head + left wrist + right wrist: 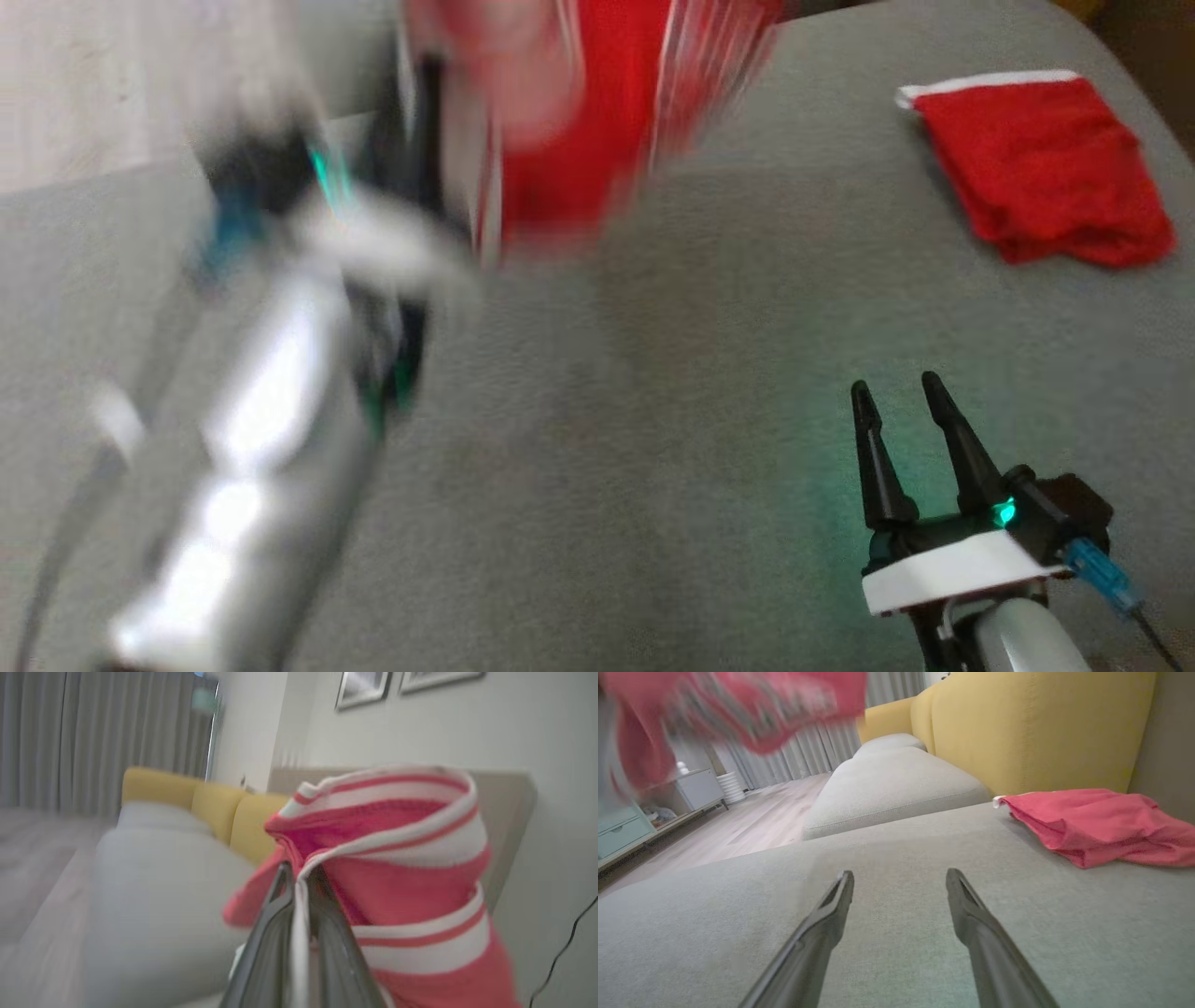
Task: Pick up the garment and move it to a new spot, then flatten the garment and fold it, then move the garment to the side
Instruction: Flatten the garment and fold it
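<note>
The left arm [271, 420] is lifted high, probably angled up and forward, though blur smears it. The left gripper [299, 877] pinches the striped garment [411, 877] between pressed-together fingers. The right gripper [894, 385] hangs low, fingers spread, pointing forward.

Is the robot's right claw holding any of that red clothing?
No, the right gripper stands open above the grey cushion, with nothing between its jaws.

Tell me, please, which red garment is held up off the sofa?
The white-striped garment, pinched in the left gripper; the plain red garment lies on the grey sofa, untouched.
</note>
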Motion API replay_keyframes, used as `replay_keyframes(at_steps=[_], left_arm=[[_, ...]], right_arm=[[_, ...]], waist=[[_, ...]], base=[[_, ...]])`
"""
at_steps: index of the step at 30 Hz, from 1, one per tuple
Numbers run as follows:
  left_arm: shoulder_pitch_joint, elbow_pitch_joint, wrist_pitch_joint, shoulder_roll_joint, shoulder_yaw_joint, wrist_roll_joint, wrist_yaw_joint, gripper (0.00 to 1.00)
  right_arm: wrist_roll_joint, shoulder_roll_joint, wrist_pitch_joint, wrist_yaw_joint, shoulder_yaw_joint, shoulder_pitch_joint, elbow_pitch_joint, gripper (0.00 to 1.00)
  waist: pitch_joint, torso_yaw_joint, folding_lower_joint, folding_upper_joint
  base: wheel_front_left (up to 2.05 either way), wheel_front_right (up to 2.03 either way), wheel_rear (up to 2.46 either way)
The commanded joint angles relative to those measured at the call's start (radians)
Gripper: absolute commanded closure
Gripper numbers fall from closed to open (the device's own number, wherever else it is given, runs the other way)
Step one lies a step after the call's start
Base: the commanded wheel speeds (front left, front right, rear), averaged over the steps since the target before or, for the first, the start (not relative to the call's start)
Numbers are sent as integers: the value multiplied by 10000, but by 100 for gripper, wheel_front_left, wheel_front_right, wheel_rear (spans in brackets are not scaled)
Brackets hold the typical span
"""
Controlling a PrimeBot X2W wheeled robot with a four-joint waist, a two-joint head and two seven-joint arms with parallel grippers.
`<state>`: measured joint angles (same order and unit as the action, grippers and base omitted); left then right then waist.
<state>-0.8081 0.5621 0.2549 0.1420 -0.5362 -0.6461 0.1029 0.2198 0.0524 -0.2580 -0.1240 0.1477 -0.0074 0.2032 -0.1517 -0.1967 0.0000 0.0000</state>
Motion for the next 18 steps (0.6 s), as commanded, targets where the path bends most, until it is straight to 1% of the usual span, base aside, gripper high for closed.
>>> replay_keyframes(at_steps=[1, 4, 6, 10, 11, 12, 13, 15, 18], left_arm=[[125, -342, 42, 309, 110, 189, 55, 100], [1865, -445, 61, 461, -326, 1132, 59, 100], [2780, -554, 64, 454, -430, 1848, -71, 100], [4010, -1033, 66, 184, -12, 2697, -275, 100], [4253, -1122, 66, 95, 126, 2779, -269, 60], [4455, -1195, 66, 41, 249, 2880, -270, 22], [4617, -1302, 66, 7, 363, 3019, -306, 0], [4955, -1544, 67, -46, 491, 3181, -254, 0], [5423, -2200, 67, 29, 648, 3411, -208, 0]], right_arm=[[-53, -2, -38, -67, 211, -140, -340, 0], [-99, 44, -38, -67, 222, -248, -347, 0], [-106, 86, -38, -67, 251, -329, -332, 0], [-93, 171, -38, -67, 226, -348, -317, 0], [-92, 187, -38, -67, 218, -324, -314, 0], [-94, 199, -38, -67, 216, -297, -305, 0], [-97, 205, -38, -67, 215, -265, -296, 0], [-102, 202, -38, -67, 213, -185, -275, 0], [-95, 186, -38, -67, 204, -68, -256, 0]], waist=[[-115, 385, 0, 0], [-210, 641, 0, 0], [-233, 715, 0, 0], [-165, 838, 0, 0], [-137, 861, 0, 0], [-109, 877, 0, 0], [-84, 889, 0, 0], [-26, 897, 0, 0], [37, 901, 0, 0]], base=[[0, 0, 0], [0, 0, 0], [0, 0, 0], [0, 0, 0], [0, 0, 0], [0, 0, 0], [0, 0, 0], [0, 0, 0], [0, 0, 0]])
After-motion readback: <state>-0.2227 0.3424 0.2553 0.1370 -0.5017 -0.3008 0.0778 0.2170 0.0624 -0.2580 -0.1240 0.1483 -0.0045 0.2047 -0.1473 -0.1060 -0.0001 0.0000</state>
